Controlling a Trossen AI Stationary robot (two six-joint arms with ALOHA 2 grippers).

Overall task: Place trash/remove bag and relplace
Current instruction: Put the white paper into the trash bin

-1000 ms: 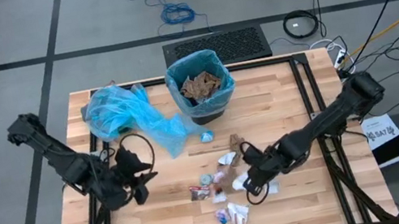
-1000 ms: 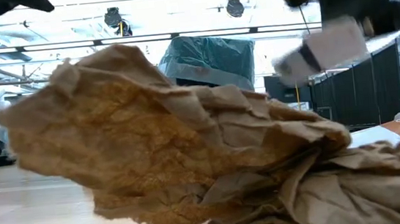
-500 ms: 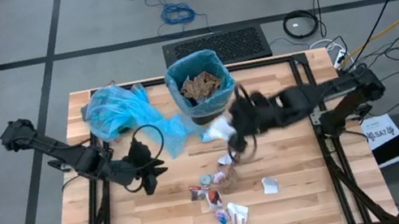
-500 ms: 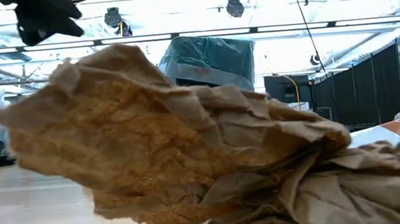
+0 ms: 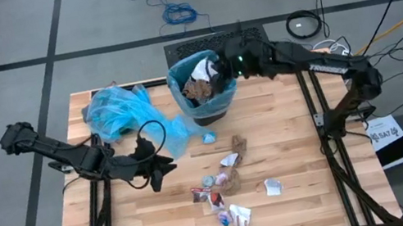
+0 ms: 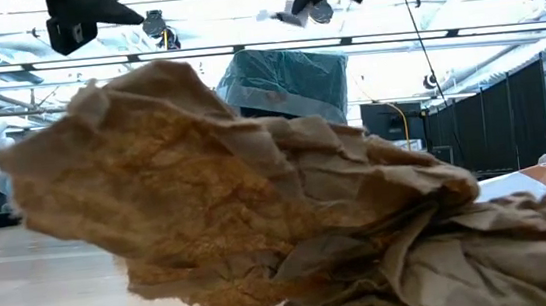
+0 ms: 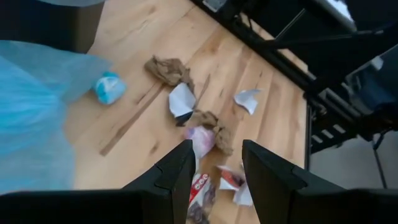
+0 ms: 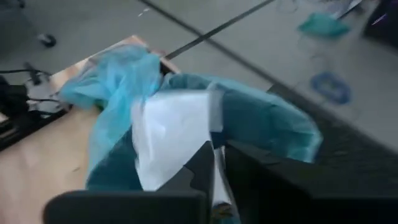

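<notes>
The bin (image 5: 215, 98), lined with a blue bag and holding brown paper (image 5: 199, 88), stands at the table's far middle. My right gripper (image 5: 215, 69) hangs over its opening, shut on a white paper scrap (image 5: 202, 69). The rest of the trash (image 5: 223, 188) lies scattered on the wood in the middle. My left gripper (image 5: 158, 170) hovers open above the table to the left of that pile, with nothing between its fingers (image 7: 180, 177). A large brown wad (image 6: 237, 197) fills the low view, with the bin (image 6: 286, 81) behind it. My right gripper pinches the white scrap between its two fingers, at the scrap's edge (image 8: 186, 158). Most of the paper stands out past the fingertips. The fingers reach in from the table's right, slanting downward. The scrap is lifted clear, above the bin's opening.
A loose blue bag (image 5: 123, 114) lies crumpled at the far left of the table, one tail reaching toward a small pale blue wad (image 5: 208, 137). The table's black frame rails (image 5: 312, 102) run along the right side. Cables lie on the floor beyond.
My right gripper has lifted the white scrap off the table near the pile and swung up and toward the far edge, ending over the bin. My left gripper has drifted a little toward the table's right, nearer the pile, staying open.
</notes>
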